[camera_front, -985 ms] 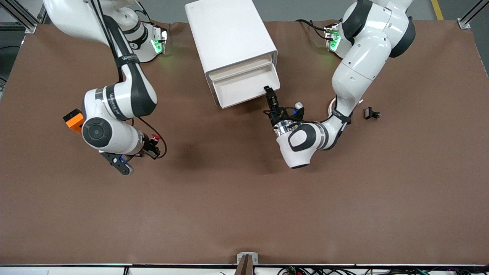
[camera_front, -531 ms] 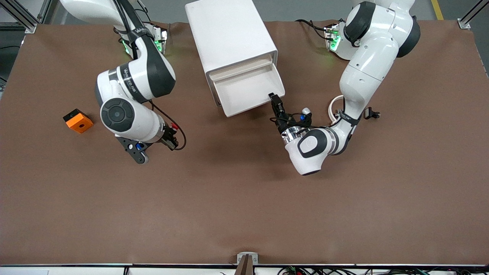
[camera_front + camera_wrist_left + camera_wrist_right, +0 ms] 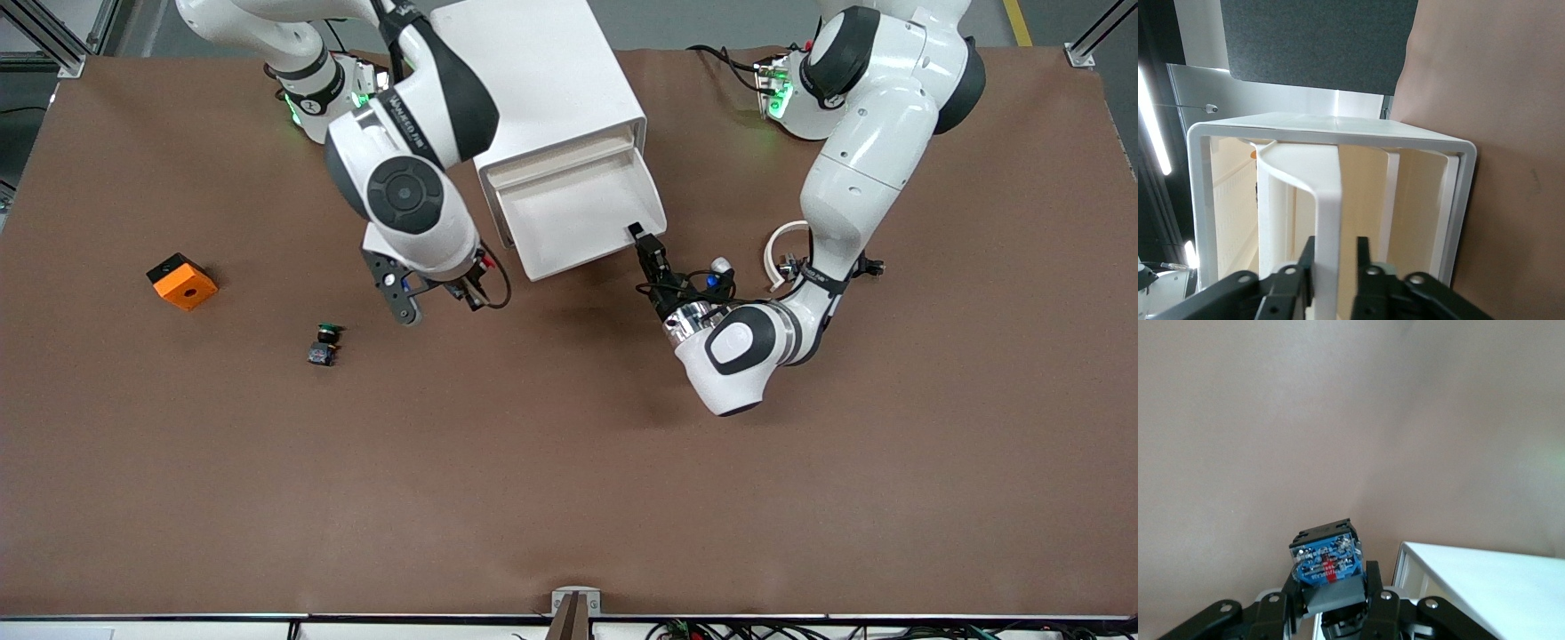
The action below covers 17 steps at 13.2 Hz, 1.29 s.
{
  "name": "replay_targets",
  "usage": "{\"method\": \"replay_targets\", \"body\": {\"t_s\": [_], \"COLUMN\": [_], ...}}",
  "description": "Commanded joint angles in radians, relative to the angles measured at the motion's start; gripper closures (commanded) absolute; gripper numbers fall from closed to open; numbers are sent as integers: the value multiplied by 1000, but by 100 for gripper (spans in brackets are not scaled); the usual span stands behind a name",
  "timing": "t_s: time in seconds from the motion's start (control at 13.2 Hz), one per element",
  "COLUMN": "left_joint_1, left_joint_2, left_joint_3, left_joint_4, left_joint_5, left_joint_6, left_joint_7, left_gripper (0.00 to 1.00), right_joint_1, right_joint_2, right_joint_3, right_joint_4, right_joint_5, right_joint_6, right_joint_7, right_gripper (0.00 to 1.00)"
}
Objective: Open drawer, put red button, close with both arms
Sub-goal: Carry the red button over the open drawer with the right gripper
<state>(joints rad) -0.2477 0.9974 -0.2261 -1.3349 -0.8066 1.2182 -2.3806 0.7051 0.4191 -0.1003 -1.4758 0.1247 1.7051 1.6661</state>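
Nearest the front camera, the brown matte table (image 3: 569, 480) lies wide and bare. On it, well apart from both claws toward the right arm's end, lie a small green-capped button (image 3: 324, 344) and a boxy orange cube (image 3: 181, 281) with a round hole.

Over the mat just beside the drawer's front corner, the right claw (image 3: 474, 292) points down from a sharply bent arm. It is clamped on the red button (image 3: 1326, 560) by its dark blue-black block body.

At the other front corner, the left claw (image 3: 647, 253) reaches in level from a folded elbow. Its jaws stand narrow, straddling the smooth curved white handle (image 3: 1328, 220) with a slight gap on one side.

Just past the claws, the white plastic drawer (image 3: 578, 213) stands pulled out of its glossy boxy cabinet (image 3: 533, 80), its tray uncovered.
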Motion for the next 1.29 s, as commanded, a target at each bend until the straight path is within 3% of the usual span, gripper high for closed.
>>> {"method": "replay_targets", "body": {"t_s": [0.0,0.68,1.06,1.21], "left_joint_1": [-1,14,28,30], "left_joint_2": [0,-34,-148,-215], "left_joint_3": [4,-10,-12,-44], "left_joint_4": [11,8,-4,-29], "left_joint_5": [14,6,27,93], "left_joint_6": [6,11,15,15], "left_joint_7": [-3,36,141,220], "left_gripper": [0,0,0,0], "right_joint_1": [48,206,275,298], "right_joint_2": [0,47,75,84], "right_joint_3": [-10,-10,-12,-10], "right_joint_4": [12,29,29,29], "right_joint_5": [39,62,61,59], "right_joint_6": [-5,100,154,160], "right_joint_7": [98,391,504,546], "right_gripper": [100,100,100,100]}}
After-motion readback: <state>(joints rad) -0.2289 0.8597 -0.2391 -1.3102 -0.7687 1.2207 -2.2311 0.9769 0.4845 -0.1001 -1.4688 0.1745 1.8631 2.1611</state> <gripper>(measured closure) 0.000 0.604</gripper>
